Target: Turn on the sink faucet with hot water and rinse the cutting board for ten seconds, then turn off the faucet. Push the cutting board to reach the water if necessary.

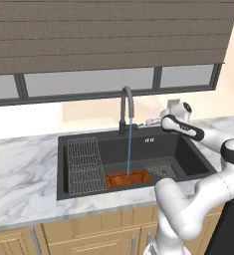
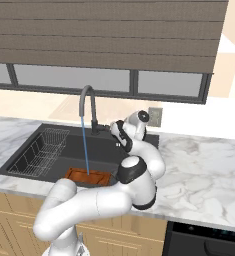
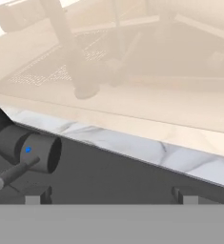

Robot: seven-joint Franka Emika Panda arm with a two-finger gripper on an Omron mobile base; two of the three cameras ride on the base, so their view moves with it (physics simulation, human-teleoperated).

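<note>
1. Marble counter (image 1: 24,174) is spreading under a shuttered window, with the black sink (image 1: 193,154) sunk into it.
2. Water (image 1: 129,149) is running straight down from the faucet (image 1: 126,107) onto the board (image 1: 127,178), which is lying at the sink's front, between a wire rack (image 1: 83,164) and a drain plate (image 1: 162,171).
3. Rinsing is seemingly under way; next, the lever must be pushed shut.
4. Near the faucet's base, the gripper (image 2: 110,128) is hovering with jaws spread wide, gripping nothing.
5. Up close, the hand view is showing the lever (image 3: 11,174) and its blue dot beside the fingertips (image 3: 33,198); both base views are showing board and stream instead.
</note>
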